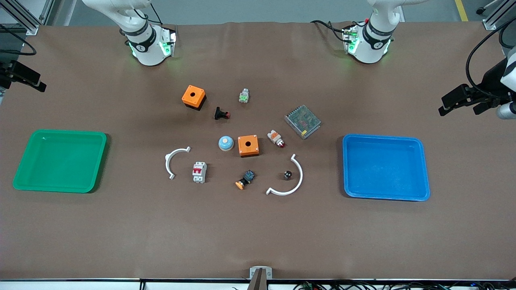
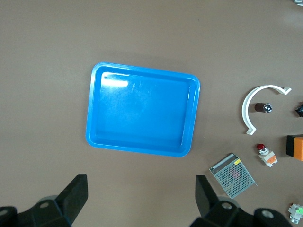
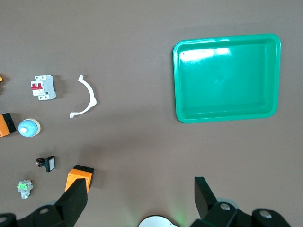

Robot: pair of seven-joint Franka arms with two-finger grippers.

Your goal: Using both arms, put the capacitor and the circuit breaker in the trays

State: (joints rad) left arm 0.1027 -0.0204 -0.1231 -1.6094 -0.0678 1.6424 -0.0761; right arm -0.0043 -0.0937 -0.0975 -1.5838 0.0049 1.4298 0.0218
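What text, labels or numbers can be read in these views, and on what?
None can be read.
The circuit breaker shows red levers on its face, but any print there is too small to make out.
The capacitor has a pale mark on top, with no legible characters.
The mesh-covered power supply shows no readable label.
The green tray and blue tray carry no markings.

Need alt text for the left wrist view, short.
Left gripper, jaws open, hovers over bare table beside an empty blue tray. Off to one side lie the capacitor inside a white curved clip, a metal mesh power supply and a red-tipped white-and-orange part.
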